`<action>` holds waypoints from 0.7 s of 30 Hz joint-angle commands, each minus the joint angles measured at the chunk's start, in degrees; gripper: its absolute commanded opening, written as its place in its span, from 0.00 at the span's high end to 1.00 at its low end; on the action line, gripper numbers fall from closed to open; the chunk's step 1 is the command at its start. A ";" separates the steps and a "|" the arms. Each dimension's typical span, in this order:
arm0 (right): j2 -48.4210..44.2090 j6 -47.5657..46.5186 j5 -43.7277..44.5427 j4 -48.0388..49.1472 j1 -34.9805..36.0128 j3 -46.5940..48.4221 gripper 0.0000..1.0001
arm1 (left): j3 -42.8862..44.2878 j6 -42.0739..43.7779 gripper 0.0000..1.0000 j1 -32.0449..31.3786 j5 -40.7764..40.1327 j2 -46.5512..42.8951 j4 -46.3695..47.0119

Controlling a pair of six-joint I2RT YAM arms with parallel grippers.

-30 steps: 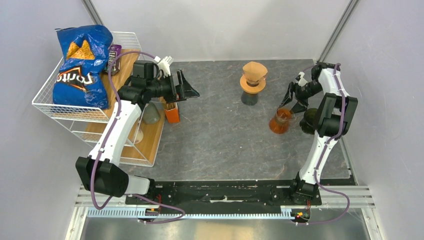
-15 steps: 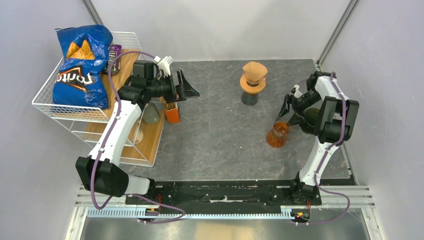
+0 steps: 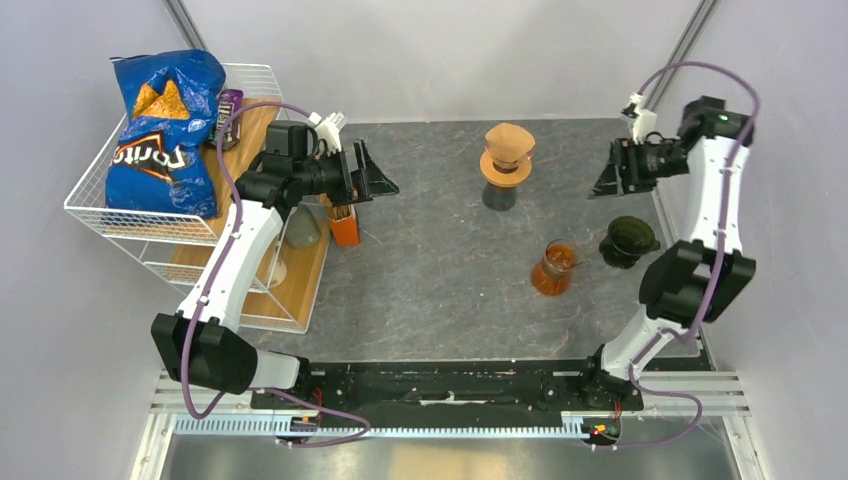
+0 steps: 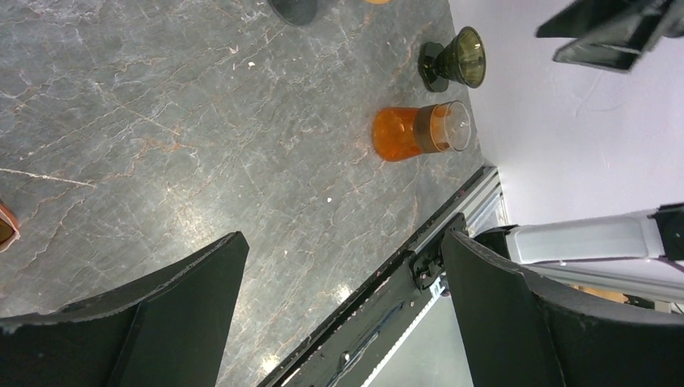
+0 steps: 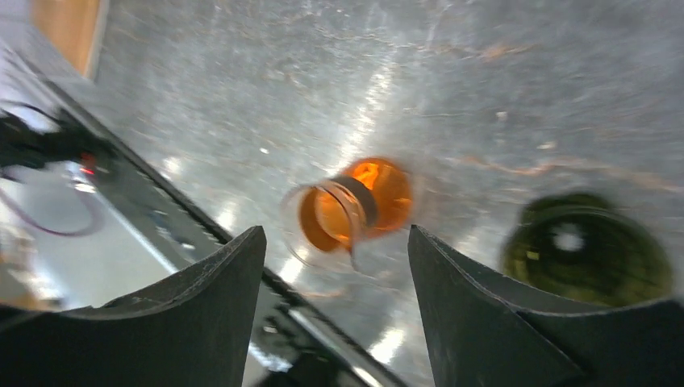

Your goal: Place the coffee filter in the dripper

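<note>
Brown paper cone-shaped coffee filter [image 3: 509, 137] found upper centre, perched atop orange flared dripper [image 3: 506, 168] | right gripper [image 3: 606, 170] at upper right, jaws spread, grasping nothing | left gripper [image 3: 378, 172] at centre-left, likewise released, empty | judged placement step about done | next called for checking filter's seating, pressing down if proud

brown paper coffee filter [image 3: 510, 138] sits upright, bulging above the orange dripper [image 3: 505, 169], which stands on a dark base [image 3: 499, 196].
</note>
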 commanded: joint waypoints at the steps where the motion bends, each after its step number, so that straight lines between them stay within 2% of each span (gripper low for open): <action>1: -7.41 -35.98 2.31 -15.52 -3.50 -4.07 0.27 | 1.86 2.26 0.01 0.74 0.32 -1.15 -0.19; 6: -19.53 -68.52 10.02 -15.51 -6.25 -22.53 0.30 | 0.66 2.72 0.01 0.67 1.32 -1.55 1.25; 10: -24.54 -80.85 10.35 -15.43 -6.35 -33.42 0.31 | 0.23 2.59 0.01 0.66 1.58 -1.79 1.85; 12: -24.74 -83.67 9.79 -14.32 -6.30 -37.41 0.30 | 0.32 2.49 0.02 0.66 1.60 -1.93 1.94; 15: -24.25 -82.66 8.76 -10.35 -5.48 -40.46 0.30 | -0.03 2.30 0.02 0.66 1.75 -2.10 2.03; 21: -20.45 -77.65 5.61 -5.16 -0.21 -40.43 0.32 | -0.36 2.64 0.02 0.66 1.58 -2.54 2.05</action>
